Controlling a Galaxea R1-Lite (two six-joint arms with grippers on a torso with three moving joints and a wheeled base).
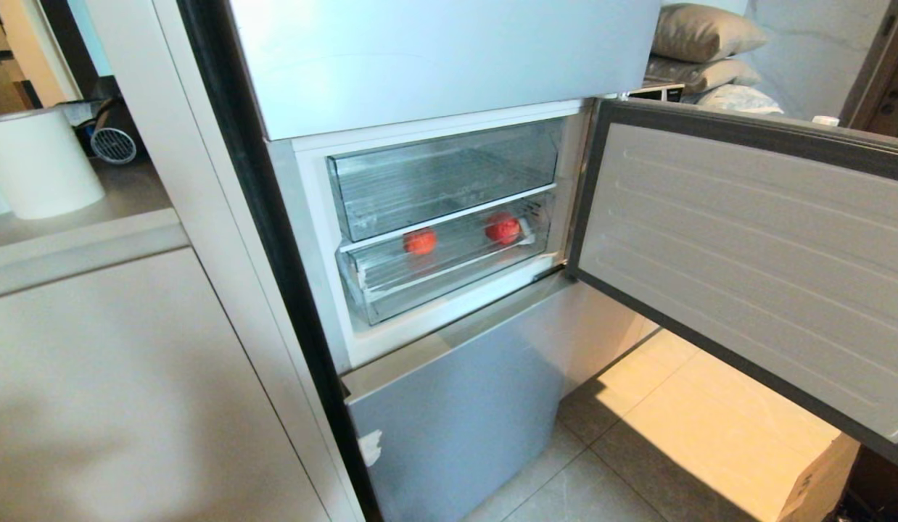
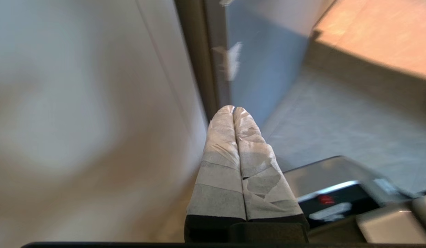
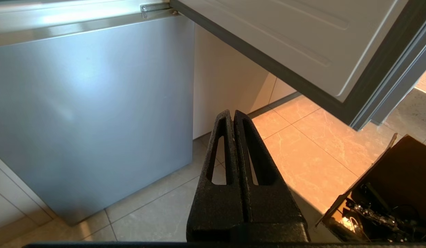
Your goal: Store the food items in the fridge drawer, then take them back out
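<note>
Two round fruits lie in the see-through fridge drawer (image 1: 391,286) in the head view: an orange-red one (image 1: 420,241) on the left and a deeper red one (image 1: 503,228) on the right. The drawer stands slightly pulled out under a taller clear bin (image 1: 434,174). Neither arm shows in the head view. My left gripper (image 2: 233,109), its fingers wrapped in pale tape, is shut and empty, low beside the fridge's lower grey-blue panel (image 2: 264,65). My right gripper (image 3: 231,113), black, is shut and empty above the floor tiles.
The fridge door (image 1: 754,261) hangs open to the right, over the floor. A white cabinet side (image 1: 130,391) stands left of the fridge, with a white roll (image 1: 39,163) on its counter. A cardboard box (image 1: 819,471) sits low right, and an open dark box (image 3: 395,196) lies by the right gripper.
</note>
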